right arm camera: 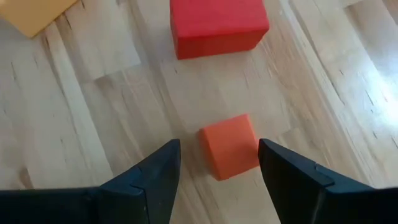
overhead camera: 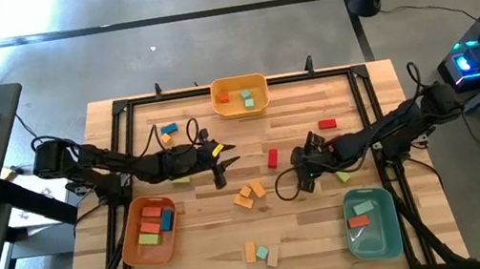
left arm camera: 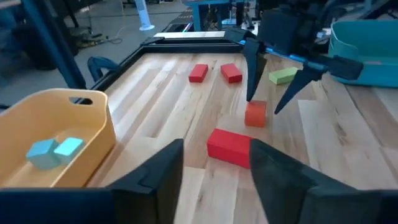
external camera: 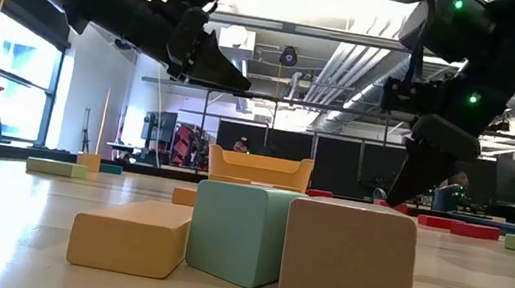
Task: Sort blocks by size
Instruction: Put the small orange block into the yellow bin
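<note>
We see the right gripper [right arm camera: 217, 165], fingers spread, hovering over a small orange cube [right arm camera: 229, 146] beside a red rectangular block [right arm camera: 217, 25] mid-table, while the left gripper [left arm camera: 214, 165], also spread and empty, hangs just beyond that red block.

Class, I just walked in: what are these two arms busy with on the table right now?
Blocks are being sorted into bins. The right end effector hangs open over a small orange cube, not yet gripping it, with a red block just beyond. The left end effector is open and empty near the table's middle. Some blocks already lie in the yellow bin, orange bin and teal bin.
</note>
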`<action>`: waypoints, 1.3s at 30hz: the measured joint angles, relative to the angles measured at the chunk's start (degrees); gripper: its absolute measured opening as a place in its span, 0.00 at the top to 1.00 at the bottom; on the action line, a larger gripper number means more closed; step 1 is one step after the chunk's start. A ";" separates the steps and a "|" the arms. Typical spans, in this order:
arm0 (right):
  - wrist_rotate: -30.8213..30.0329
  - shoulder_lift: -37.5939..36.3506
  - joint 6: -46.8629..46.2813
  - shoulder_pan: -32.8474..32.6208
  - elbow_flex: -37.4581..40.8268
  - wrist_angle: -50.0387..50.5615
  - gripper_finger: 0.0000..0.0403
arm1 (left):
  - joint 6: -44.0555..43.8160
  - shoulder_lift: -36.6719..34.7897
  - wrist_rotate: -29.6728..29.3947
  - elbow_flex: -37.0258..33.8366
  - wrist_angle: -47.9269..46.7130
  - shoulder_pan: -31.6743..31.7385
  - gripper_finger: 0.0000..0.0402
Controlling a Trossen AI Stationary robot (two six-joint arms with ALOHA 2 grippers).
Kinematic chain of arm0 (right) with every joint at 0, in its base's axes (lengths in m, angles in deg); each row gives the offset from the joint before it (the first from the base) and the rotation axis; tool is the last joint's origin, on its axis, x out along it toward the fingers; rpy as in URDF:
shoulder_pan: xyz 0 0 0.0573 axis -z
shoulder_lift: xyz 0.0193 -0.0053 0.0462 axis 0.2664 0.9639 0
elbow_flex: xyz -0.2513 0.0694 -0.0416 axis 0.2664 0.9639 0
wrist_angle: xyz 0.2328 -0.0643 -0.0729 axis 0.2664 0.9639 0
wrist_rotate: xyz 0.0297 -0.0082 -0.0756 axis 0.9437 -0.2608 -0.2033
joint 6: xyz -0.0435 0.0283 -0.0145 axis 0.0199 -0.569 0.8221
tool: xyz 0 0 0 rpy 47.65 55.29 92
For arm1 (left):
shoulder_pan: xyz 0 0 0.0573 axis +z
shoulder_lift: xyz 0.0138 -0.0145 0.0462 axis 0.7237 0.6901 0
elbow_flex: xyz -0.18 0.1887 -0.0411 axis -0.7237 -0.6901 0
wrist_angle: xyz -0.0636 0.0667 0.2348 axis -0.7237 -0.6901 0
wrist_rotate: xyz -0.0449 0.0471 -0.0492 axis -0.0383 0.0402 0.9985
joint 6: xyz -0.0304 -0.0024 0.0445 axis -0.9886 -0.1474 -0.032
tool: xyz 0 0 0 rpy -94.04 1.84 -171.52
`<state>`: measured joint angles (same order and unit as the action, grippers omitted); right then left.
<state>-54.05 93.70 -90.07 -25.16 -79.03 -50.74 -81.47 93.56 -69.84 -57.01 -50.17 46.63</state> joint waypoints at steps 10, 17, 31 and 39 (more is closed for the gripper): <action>2.07 0.00 3.21 0.09 0.02 -0.15 0.47 | -1.75 0.00 3.10 0.00 -0.02 -0.57 0.46; 10.12 -0.07 7.76 0.79 0.00 -3.88 0.47 | -4.25 0.00 2.85 0.00 -0.76 -3.02 0.46; 3.54 0.17 13.22 0.30 0.09 -7.46 0.47 | -3.26 0.00 2.49 0.00 -0.72 -3.83 0.46; 8.88 4.70 12.54 2.34 2.72 -12.21 0.47 | -2.23 0.00 2.48 0.00 -0.81 -3.80 0.46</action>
<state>-45.17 98.40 -77.53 -22.83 -76.30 -62.95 -83.70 93.56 -67.36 -57.01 -50.99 42.83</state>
